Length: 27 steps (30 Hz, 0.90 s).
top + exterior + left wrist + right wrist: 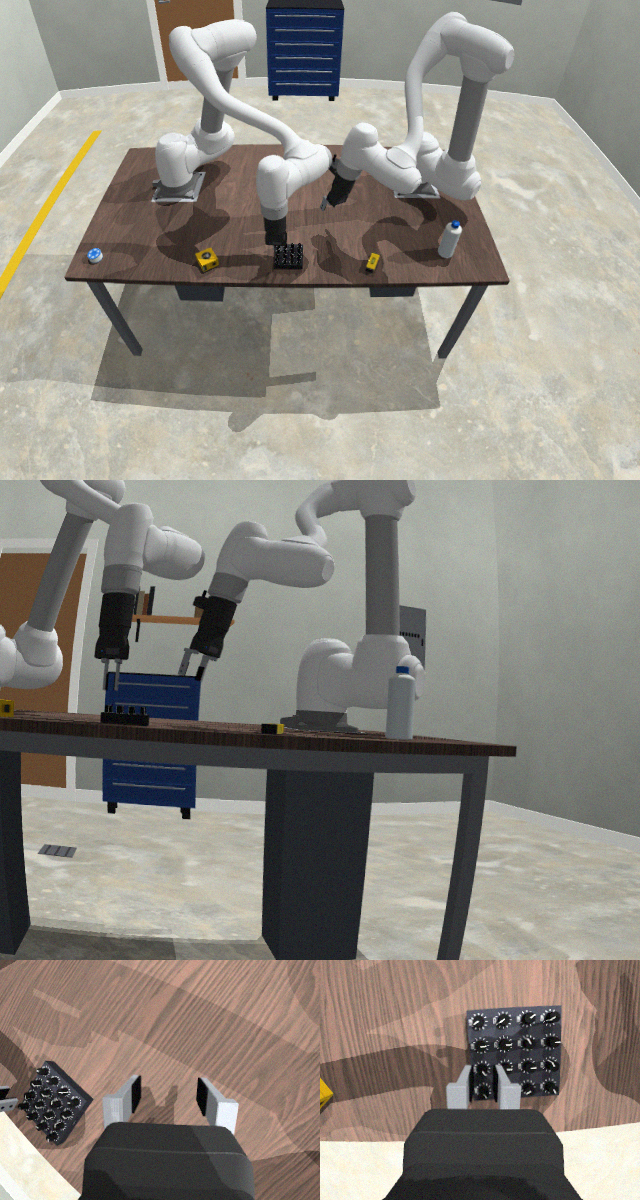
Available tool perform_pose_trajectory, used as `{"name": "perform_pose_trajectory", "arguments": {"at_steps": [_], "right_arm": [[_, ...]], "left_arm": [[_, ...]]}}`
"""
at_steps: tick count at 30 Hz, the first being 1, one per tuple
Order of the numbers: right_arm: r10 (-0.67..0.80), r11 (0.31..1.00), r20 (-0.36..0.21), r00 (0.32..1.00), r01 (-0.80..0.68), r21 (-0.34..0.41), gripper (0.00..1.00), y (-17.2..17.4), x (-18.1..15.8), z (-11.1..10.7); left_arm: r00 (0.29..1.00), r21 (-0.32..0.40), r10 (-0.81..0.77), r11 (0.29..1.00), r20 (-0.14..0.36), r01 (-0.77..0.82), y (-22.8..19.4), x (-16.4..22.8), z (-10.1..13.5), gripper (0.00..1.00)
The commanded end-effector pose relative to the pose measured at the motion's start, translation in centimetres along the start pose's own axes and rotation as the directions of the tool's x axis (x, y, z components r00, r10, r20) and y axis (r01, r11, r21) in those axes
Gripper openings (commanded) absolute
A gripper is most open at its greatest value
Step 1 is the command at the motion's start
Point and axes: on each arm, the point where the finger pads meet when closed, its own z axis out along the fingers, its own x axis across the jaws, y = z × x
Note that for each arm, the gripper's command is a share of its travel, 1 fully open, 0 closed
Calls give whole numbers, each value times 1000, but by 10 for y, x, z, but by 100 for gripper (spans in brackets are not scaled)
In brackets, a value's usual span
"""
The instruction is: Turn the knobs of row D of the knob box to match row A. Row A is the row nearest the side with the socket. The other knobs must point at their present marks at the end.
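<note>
Hovering over the knob box [288,256] [124,719] [84,1100] [516,1030], the right gripper [276,242] [111,688] [7,1101] [483,1076] has its fingers partly apart, with nothing between them and their tips above the knobs. The box lies flat on the table [242,273] [454,743] [225,1005] [395,1015]. Its knobs look small, hard and possibly slick, so I'd take one low across opposite sides, square and centred, then turn about its axis. Neighbours sit close; fingers opened too wide could nudge a mark that must stay put. The box may be light enough to twist along, so press little. I can't make out the socket, hence not which row is D.

Well apart from the box, the left gripper [324,203] [191,672] [169,1088] hangs wide open and empty. A yellow block [207,259] [6,708] [324,1094] lies on the right arm's side of the box, a bottle [449,241] [400,707] on the left arm's.
</note>
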Motion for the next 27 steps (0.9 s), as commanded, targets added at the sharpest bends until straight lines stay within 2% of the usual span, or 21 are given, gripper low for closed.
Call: {"name": "perform_pose_trajectory", "arguments": {"at_steps": [1,2,4,7,14,17,19,20,27], "right_arm": [[122,992,1,993,-122,-4,46,-1,1,-3],[122,992,1,993,-122,-4,46,-1,1,-3],[249,968,0,968,-249,-4,46,-3,2,-4],[345,938,0,938,-345,-4,46,-3,3,-5],[575,818,-1,818,-575,-3,46,-4,4,-9],[662,749,-2,749,-662,-3,46,-4,5,-10],[662,749,-2,749,-662,-3,46,-4,5,-10],[736,677,-2,677,-736,-3,46,-4,5,-11],[877,480,-3,481,-877,-3,46,-2,4,-14]], "left_arm": [[1000,0,0,1000,1,0,0,-1,-1,100],[1000,0,0,1000,1,0,0,-1,-1,100],[1000,0,0,1000,1,0,0,-1,-1,100],[1000,0,0,1000,1,0,0,-1,-1,100],[1000,0,0,1000,1,0,0,-1,-1,100],[1000,0,0,1000,1,0,0,-1,-1,100],[1000,0,0,1000,1,0,0,-1,-1,100],[1000,0,0,1000,1,0,0,-1,-1,100],[1000,0,0,1000,1,0,0,-1,-1,100]]}}
